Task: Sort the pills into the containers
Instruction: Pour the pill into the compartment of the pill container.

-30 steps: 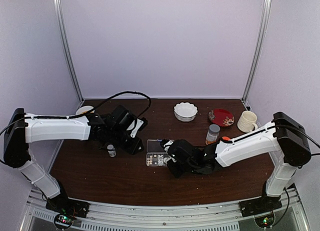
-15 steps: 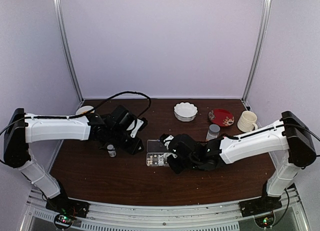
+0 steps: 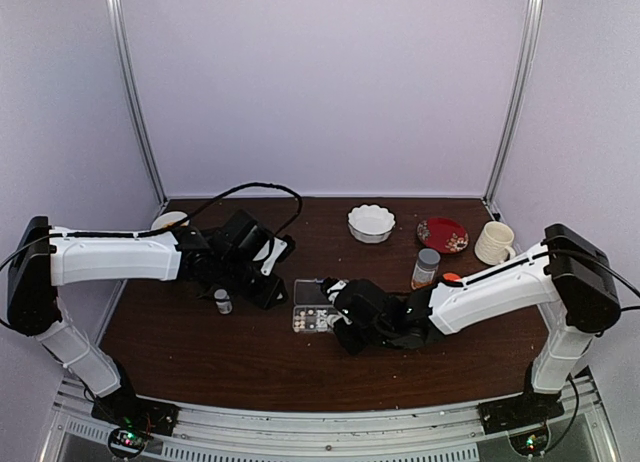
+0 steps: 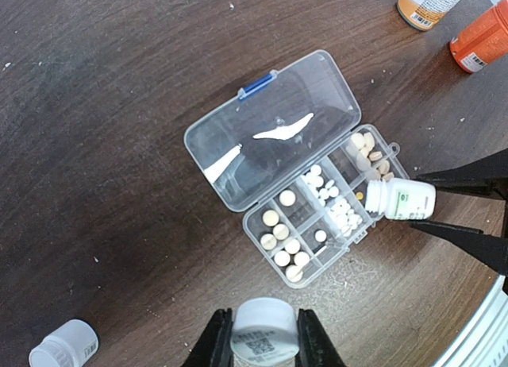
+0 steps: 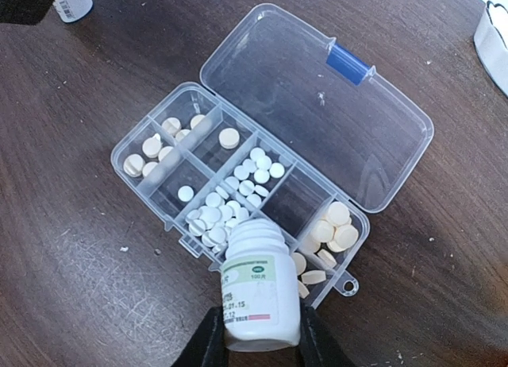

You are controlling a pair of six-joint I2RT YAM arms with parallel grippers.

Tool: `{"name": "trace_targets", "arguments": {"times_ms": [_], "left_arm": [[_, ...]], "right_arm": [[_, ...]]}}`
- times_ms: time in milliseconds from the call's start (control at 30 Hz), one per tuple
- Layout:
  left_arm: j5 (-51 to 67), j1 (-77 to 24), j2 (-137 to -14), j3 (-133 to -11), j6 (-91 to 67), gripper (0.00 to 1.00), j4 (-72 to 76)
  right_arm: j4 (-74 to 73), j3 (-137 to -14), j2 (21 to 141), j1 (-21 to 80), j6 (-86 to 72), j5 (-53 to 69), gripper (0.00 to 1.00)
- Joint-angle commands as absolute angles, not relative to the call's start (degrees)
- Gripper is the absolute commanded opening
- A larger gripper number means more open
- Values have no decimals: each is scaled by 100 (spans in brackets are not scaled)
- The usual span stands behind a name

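Back from its brief outward swing, the right gripper (image 5: pixel 255 339) clamps a white bottle (image 5: pixel 255 291), tipped mouth-forward so pills (image 5: pixel 214 212) spill into the organizer box (image 5: pixel 381 121) just ahead. Meanwhile the left gripper (image 4: pixel 264 339) pinches a second bottle (image 4: pixel 264 335), likely waiting its turn.

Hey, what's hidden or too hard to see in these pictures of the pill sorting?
1. Top view: the pills in the organizer box are too small to count, and the right gripper covers the box's right end.
2. Right wrist view: the white bottle hides the compartment under its mouth, so any pills dropping are unseen.
3. Left wrist view: the second bottle, held in the left gripper, is cut off by the bottom edge.
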State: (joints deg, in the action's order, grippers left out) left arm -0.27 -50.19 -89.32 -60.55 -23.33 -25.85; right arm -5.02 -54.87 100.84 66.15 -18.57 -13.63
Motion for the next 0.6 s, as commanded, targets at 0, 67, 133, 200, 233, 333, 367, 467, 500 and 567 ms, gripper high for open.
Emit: {"name": "trace_targets", "arguments": {"times_ms": [0, 67, 133, 200, 233, 333, 367, 467, 500, 567], "left_arm": [[-18, -4992, -8948, -6168, -2373, 0, -2541], [-11, -4992, -8938, -6170, -2373, 0, -2543], [-16, -4991, -8930, -6162, -2386, 0, -2541], [-18, -4992, -8929, -6145, -2391, 0, -2544], [-18, -4992, -8927, -6144, -2391, 0, -2545], [-15, -4992, -8921, -6135, -2391, 0, -2533], [-17, -4992, -8920, -6135, -2386, 0, -2537], [-22, -4989, -8926, -6152, -2373, 0, -2541], [-26, -4992, -8923, -6157, -2365, 0, -2545], [-26, -4992, -8917, -6154, -2358, 0, -2545]], "right_arm": [[-842, -5699, 9917, 6634, -1745, -1608, 0], [-908, -5806, 9907, 6632, -1686, -1624, 0], [-940, -5877, 9869, 6632, -1641, -1634, 0], [-1017, -5957, 9805, 6622, -1599, -1671, 0], [-1051, -5993, 9762, 6619, -1585, -1688, 0], [-1089, -5992, 9591, 6625, -1580, -1701, 0], [-1080, -5961, 9579, 6621, -1594, -1700, 0], [-1053, -5842, 9702, 6622, -1670, -1656, 0], [-1041, -5787, 9778, 6623, -1704, -1622, 0], [-993, -5697, 9928, 6626, -1762, -1484, 0]]}}
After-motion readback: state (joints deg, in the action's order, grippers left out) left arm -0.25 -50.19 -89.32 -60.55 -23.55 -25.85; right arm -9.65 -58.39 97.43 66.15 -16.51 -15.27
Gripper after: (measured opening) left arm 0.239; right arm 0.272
